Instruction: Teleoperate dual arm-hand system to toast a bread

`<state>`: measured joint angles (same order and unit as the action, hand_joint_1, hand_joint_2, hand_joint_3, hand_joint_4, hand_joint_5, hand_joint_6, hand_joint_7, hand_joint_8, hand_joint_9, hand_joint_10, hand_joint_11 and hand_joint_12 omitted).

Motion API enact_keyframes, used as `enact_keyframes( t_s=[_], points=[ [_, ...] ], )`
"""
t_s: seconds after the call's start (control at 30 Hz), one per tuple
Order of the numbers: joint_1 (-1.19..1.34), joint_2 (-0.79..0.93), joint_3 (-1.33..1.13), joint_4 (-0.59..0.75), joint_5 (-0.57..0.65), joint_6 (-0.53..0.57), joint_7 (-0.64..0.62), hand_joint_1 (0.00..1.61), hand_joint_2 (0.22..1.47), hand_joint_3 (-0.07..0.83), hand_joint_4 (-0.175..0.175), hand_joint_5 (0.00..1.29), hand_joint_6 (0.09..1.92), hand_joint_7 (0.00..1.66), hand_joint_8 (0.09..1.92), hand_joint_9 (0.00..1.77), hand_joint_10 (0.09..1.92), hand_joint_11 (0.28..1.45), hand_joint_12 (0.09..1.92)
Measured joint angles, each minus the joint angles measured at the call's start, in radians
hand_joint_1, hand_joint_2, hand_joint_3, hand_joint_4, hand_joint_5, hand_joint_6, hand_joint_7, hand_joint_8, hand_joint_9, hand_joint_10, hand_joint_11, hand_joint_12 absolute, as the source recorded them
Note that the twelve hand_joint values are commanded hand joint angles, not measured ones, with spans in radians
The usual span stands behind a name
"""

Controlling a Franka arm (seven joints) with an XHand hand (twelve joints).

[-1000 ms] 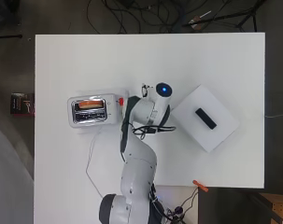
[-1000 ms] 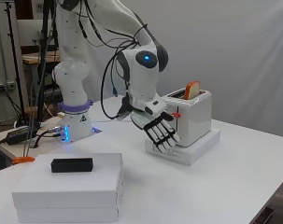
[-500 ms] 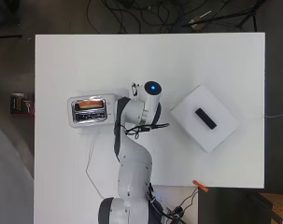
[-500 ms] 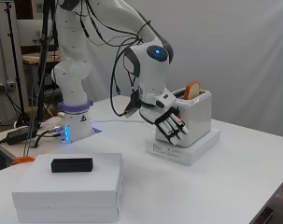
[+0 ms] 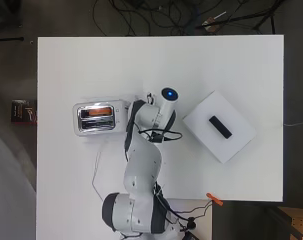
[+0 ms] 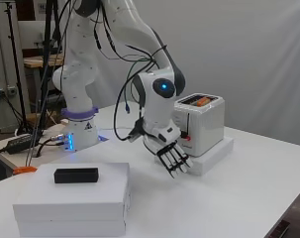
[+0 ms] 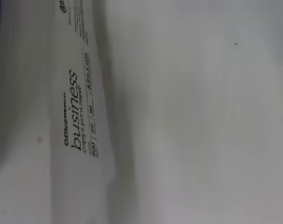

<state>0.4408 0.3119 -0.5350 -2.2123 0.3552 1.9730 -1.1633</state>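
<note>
- White tabletop [image 6: 268,178] carries everything you are working with, with a grey backdrop behind it in the side view.
- Your black and white hand [image 6: 173,157] hangs with its fingers straight and spread, pointing down toward the table and holding nothing.
- Just beyond the hand stands the shiny silver two-slot toaster [image 6: 200,124], raised on a flat white ream-like block [image 6: 214,154]. The hand sits low in front of the toaster's end face, near the block's edge; whether a fingertip touches the block, I cannot tell.
- An orange-brown slice of bread [image 5: 96,111] already sits in one toaster slot, its top showing just above the rim in the side view [image 6: 203,101].
- So the loading looks done. What seems left is waiting for the toast: the small red-tipped lever [image 6: 187,138] on the toaster's end face is just above the hand, and I judge it is already pressed, though its travel is hard to read.
- Well to one side of the hand, on the other side of the arm, a stacked white box [image 6: 73,198] holds a small black rectangular block [image 6: 75,175]; it looks to play no part in this step.
</note>
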Motion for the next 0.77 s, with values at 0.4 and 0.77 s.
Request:
enact_keyframes(
  t_s=[0.4,0.77],
  points=[
    [-0.077,-0.421,0.156,0.019,-0.219,0.006,0.183,0.0,1.05,-0.001,0.008,0.28,0.09,0.4,0.09,0.56,0.09,0.44,0.09],
    [-0.129,-0.68,0.28,-0.015,-0.351,-0.038,0.314,0.0,1.06,0.0,0.005,0.28,0.09,0.34,0.09,0.48,0.09,0.41,0.09]
  ],
)
